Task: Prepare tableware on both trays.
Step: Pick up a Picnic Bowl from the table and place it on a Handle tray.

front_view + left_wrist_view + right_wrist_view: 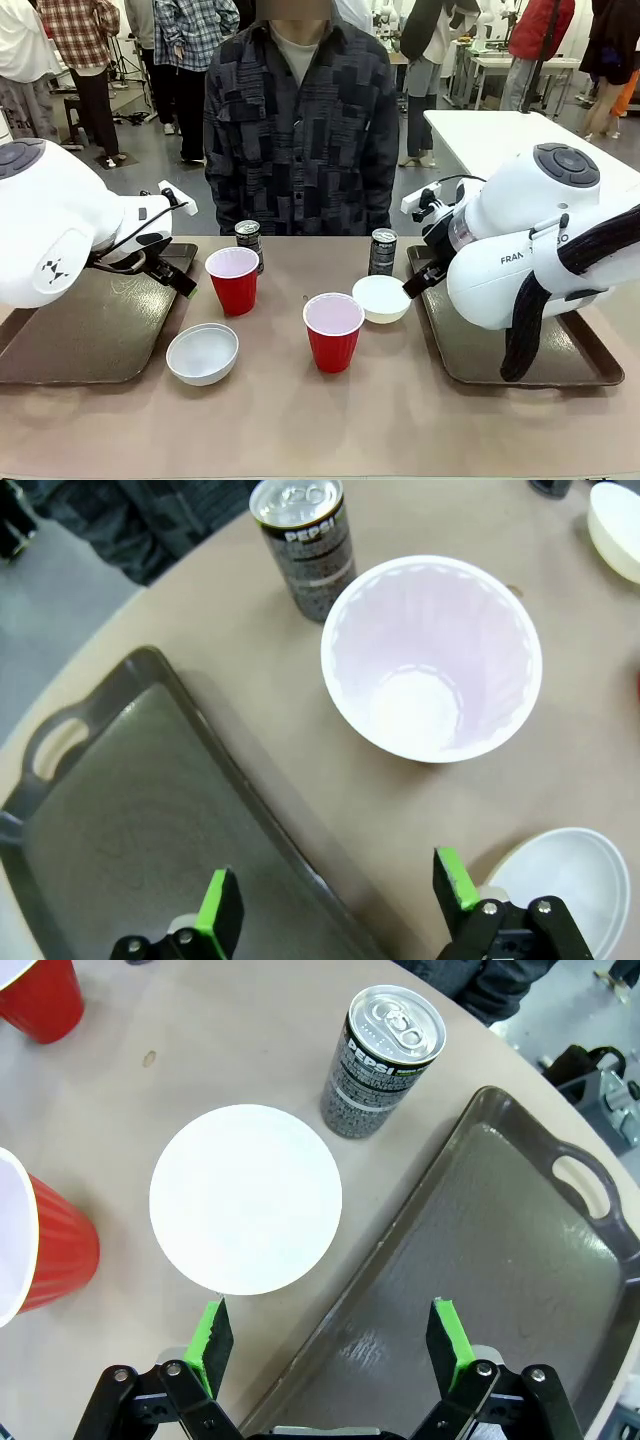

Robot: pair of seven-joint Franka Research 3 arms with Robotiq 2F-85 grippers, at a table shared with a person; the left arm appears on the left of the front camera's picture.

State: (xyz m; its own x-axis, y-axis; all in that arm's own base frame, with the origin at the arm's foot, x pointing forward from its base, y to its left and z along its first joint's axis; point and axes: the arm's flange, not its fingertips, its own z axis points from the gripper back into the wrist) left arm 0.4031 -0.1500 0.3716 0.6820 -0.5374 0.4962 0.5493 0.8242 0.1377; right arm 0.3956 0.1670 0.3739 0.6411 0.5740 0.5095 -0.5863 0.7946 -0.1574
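Two red cups stand on the table, one (pixel 232 280) near the left tray (pixel 60 345) and one (pixel 333 332) in the middle. A white bowl (pixel 202 353) lies front left, and another bowl (pixel 382 298) sits beside the right tray (pixel 470 360). Two dark cans (pixel 248 238) (pixel 383 250) stand at the back. My left gripper (pixel 180 280) (pixel 337 900) hangs open over its tray's rim (pixel 230 780), short of the cup (pixel 432 658) and can (pixel 303 540). My right gripper (pixel 418 282) (pixel 330 1335) is open over its tray's edge (pixel 400 1250), next to the bowl (pixel 245 1200) and can (pixel 385 1060).
A person in a dark patterned shirt (pixel 300 130) stands at the table's far side, right behind the cans. Both trays are bare inside. The table's near strip in front of the cups and bowls is free. Other people stand farther back in the room.
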